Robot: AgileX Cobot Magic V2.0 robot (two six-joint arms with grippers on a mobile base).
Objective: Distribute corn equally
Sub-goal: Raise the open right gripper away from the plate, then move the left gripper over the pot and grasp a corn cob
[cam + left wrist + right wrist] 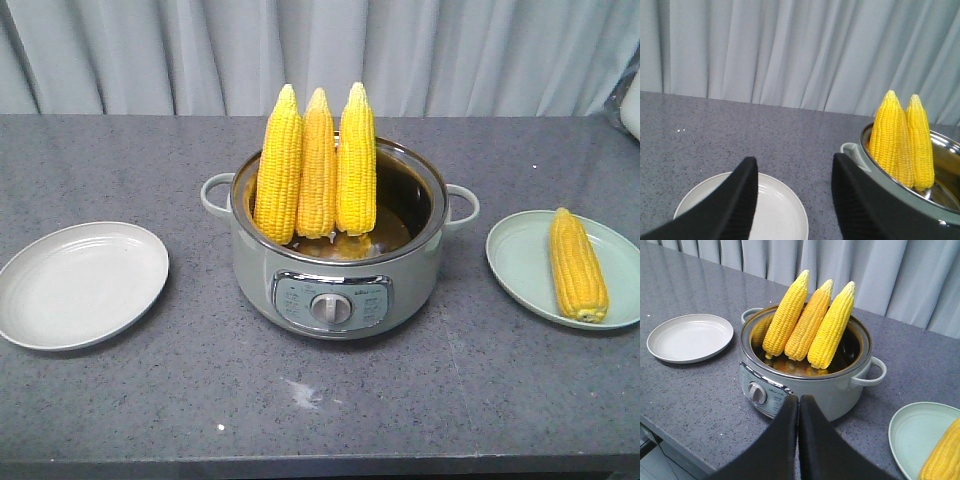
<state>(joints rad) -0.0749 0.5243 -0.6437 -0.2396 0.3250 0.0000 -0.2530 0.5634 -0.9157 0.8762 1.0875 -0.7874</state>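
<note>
Pot and its three upright cobs fill the centre; open counter flanks it.

Front cam faced the curtain from across the desk, angled slightly down, mid range, whole layout in frame. My left wrist cam sat low and close, looking over my left gripper toward the curtain. Right wrist cam looked down over my right gripper from the near side. All three shared the pot and white plate.
</note>
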